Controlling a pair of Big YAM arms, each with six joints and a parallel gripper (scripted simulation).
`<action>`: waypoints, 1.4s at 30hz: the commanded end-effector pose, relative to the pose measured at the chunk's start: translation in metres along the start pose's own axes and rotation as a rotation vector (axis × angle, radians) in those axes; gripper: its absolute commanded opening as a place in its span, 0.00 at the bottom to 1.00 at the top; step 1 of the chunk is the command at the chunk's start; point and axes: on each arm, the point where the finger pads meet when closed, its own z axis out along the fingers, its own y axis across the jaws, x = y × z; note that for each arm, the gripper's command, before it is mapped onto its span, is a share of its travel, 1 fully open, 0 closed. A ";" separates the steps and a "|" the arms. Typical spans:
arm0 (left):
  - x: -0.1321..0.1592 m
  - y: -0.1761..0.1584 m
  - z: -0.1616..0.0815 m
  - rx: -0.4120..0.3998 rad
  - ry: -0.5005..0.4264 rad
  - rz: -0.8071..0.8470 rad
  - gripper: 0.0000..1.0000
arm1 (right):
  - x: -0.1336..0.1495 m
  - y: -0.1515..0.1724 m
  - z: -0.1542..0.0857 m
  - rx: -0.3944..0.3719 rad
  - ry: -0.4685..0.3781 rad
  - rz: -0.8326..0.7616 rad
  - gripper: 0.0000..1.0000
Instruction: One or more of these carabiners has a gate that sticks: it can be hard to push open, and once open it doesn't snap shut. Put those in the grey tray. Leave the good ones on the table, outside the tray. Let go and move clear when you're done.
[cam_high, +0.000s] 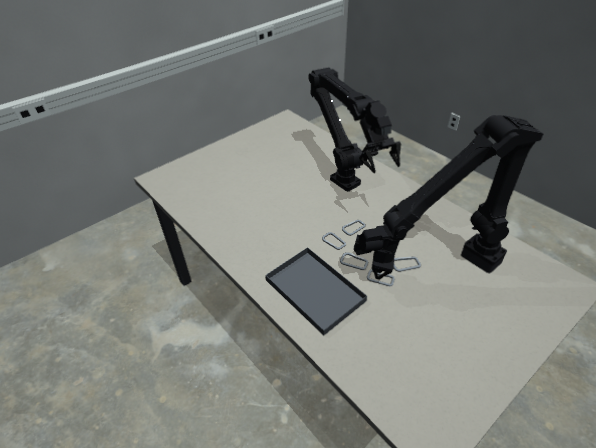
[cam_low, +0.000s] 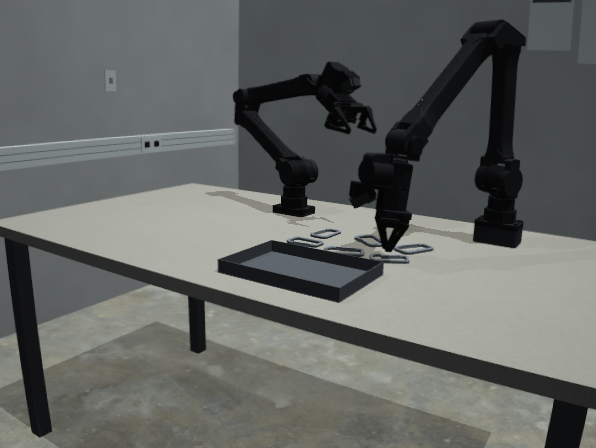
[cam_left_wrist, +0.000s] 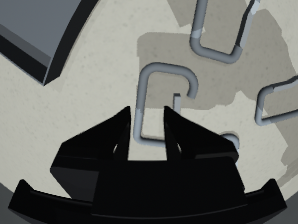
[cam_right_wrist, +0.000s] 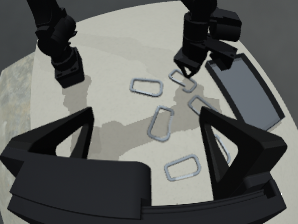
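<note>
The shallow grey tray (cam_high: 345, 316) (cam_low: 280, 281) (cam_left_wrist: 75, 30) (cam_right_wrist: 274, 122), dark-walled and bare inside, lies flat near the bench's long edge opposite the arm bases. Six blue-grey metal carabiners (cam_high: 407, 270) (cam_low: 415, 252) (cam_left_wrist: 196, 30) (cam_right_wrist: 146, 79) lie flat outside it, between it and the arms' long edge. The open-gated carabiner (cam_high: 381, 284) (cam_low: 390, 262) (cam_left_wrist: 141, 107) (cam_right_wrist: 176, 83), near one tray corner, has its straight gate angled inward, apart from the curved nose.
</note>
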 end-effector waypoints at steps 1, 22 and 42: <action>-0.010 0.012 -0.005 0.009 0.031 0.105 0.30 | -0.003 0.000 0.000 -0.002 0.000 -0.002 1.00; -0.004 0.015 0.002 0.039 0.097 0.131 0.30 | -0.003 0.000 0.000 -0.002 0.000 -0.002 1.00; -0.010 0.018 0.024 0.039 0.094 0.142 0.26 | -0.003 0.000 0.000 -0.002 0.000 -0.002 1.00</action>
